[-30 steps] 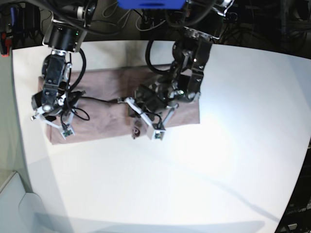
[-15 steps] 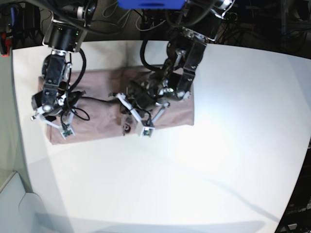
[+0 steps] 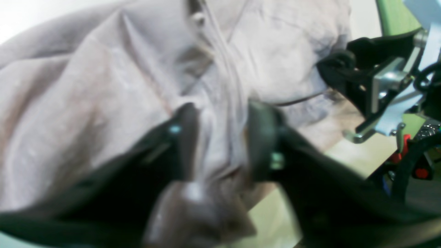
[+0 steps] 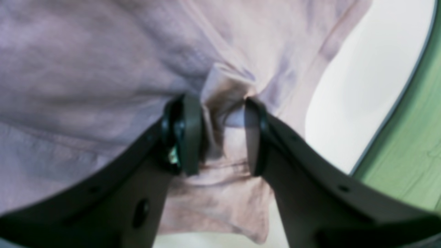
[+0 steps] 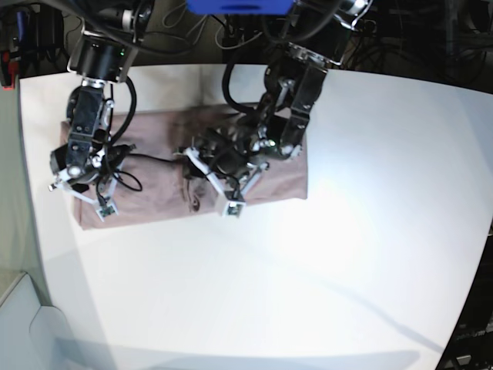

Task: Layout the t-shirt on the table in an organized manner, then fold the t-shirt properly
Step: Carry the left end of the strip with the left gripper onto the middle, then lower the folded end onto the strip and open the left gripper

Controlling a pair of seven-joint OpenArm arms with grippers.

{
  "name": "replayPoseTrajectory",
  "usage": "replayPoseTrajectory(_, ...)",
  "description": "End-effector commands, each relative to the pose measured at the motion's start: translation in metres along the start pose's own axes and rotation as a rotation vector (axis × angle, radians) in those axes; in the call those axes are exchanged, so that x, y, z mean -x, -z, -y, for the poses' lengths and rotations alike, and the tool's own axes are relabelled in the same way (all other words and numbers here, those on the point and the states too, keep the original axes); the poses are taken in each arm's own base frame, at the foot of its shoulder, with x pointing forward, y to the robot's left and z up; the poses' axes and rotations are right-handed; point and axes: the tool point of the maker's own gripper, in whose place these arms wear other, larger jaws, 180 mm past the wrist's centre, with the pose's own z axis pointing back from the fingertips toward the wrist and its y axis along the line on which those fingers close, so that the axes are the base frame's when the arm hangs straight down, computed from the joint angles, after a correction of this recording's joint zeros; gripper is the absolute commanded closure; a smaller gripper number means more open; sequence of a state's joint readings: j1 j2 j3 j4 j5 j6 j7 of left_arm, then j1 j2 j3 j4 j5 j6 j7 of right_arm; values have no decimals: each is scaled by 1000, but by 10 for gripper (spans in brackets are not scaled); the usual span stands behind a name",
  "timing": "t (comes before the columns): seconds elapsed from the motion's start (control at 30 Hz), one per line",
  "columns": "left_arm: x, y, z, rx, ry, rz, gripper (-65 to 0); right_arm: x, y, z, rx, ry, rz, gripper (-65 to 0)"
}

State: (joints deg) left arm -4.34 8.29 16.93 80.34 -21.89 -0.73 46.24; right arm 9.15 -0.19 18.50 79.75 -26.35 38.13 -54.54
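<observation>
We see the t-shirt [image 5: 166, 166] lying folded near the table's [image 5: 347, 254] far-left edge. Our right gripper [image 4: 220, 137] stands part open around a fold of it; our left gripper [image 3: 220, 137] stands parted, fabric bunched between its fingers.

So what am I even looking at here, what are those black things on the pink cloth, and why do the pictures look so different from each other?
You are seeing a robot with two arms working at a white table. The wide picture looks down from above. The other two come from small cameras on the arms' wrists, so each looks closely past its own pincer.

The pink cloth is a t-shirt, lying as a long folded strip across the table.

The black things are the pincers. The right gripper, on the left in the wide picture, has a bunched fold of the shirt between its fingers. The left gripper, over the middle of the shirt, stands with its fingers apart and a ridge of cloth between them. The close pictures are blurry, so how firmly either one holds the cloth is unclear.
</observation>
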Motion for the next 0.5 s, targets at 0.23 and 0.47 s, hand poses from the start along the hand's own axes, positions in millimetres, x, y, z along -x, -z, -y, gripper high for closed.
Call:
replayPoseTrajectory(0.23, -48, -21, 41, 154, -41, 143, -421, 34, 12, -31, -92, -25, -121, -244)
replayPoseTrajectory(0.47, -50, -51, 3, 84, 10, 180, -292, 21, -2, -14, -35, -16, -70, -286)
